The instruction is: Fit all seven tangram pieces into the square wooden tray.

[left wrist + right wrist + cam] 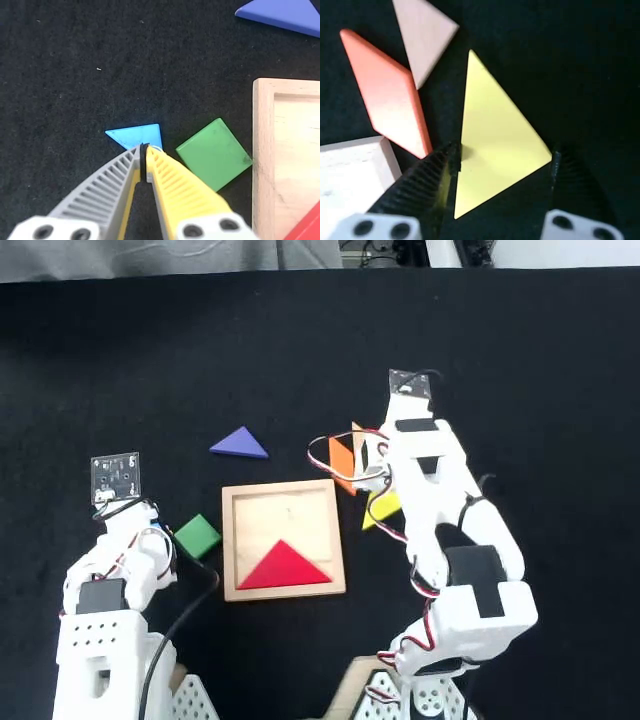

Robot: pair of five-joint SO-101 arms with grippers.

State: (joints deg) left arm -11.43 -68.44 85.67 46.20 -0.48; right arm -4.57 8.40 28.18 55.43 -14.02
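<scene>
The square wooden tray [283,495] lies mid-table with a red triangle [283,566] in its near part. My left gripper [144,148] is shut, its tips at the near edge of a small light-blue triangle [137,136]; a green square [214,154] lies beside it, between the gripper and the tray [262,150]. My right gripper [502,161] is open, one finger on each side of a yellow triangle [495,145] that lies flat on the cloth right of the tray. An orange parallelogram [387,97] and a pale triangle [422,35] lie just beyond.
A dark blue triangle [240,444] lies on the black cloth behind the tray's left corner. The green square [197,536] sits close to the tray's left wall. The orange parallelogram [342,462] touches the tray's far right corner. Open cloth stretches across the back.
</scene>
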